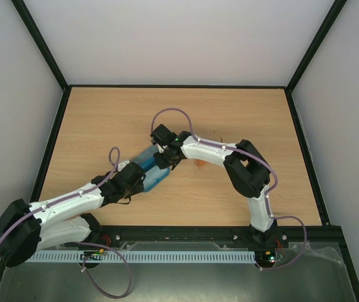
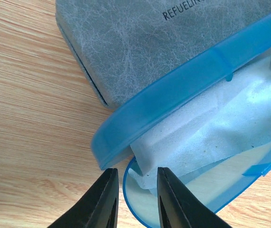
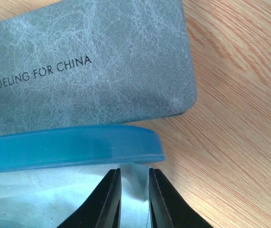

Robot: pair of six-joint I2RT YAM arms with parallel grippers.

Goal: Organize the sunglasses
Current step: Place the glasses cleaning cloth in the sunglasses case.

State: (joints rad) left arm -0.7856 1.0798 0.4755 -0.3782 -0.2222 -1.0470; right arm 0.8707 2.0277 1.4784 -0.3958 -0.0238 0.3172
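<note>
One big light-brown wooden table (image 1: 104,126) holds everything. Next in size is the flat grey case with dark letters on it (image 3: 88,61), lying on the wood. Touching its long side is the see-through blue plastic case (image 2: 173,90). It is open, with a soft pale blue cloth (image 2: 221,123) bunched inside.

Smaller again is the pair of thin sunglasses with orange lenses (image 1: 199,163). Only a little orange bit shows, on the table just beside the white and black right arm (image 1: 205,150) and near the blue case. I cannot find the other pair.

The left gripper (image 2: 136,172) has a narrow gap with the rim of the blue case's bottom half in it. I cannot tell if it pinches the rim. The right gripper (image 3: 134,172) is narrow too, over the cloth, and I cannot tell if it holds it.

I think the sunglasses are very light, thin and easy to bend or scratch, and the lenses look slippery. It seems best to pinch them softly at the middle bridge or a side arm, not on a lens
</note>
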